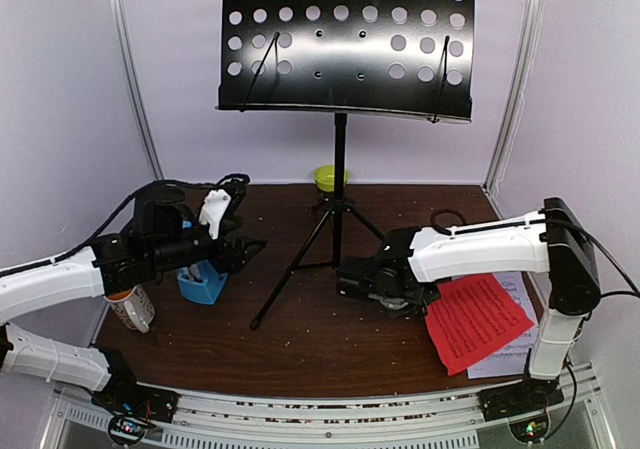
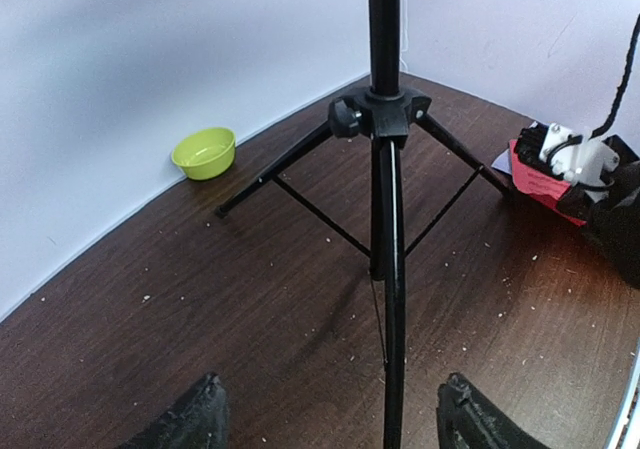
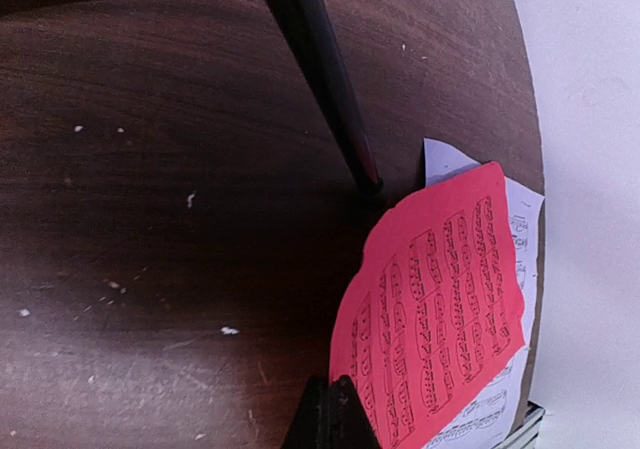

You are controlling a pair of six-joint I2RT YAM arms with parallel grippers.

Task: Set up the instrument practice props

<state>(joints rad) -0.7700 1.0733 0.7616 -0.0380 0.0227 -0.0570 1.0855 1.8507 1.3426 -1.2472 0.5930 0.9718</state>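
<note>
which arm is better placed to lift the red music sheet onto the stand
Right. The right gripper is shut at the edge of the red printed music sheet; the open left gripper faces the black tripod music stand, far from the sheet.

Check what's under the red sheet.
A white sheet lies on the table, with only its edges peeking out past the red sheet. The rest is covered, so most of its print is hidden.

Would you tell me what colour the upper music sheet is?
The upper sheet is red with rows of black notes, clearest in the right wrist view.
</note>
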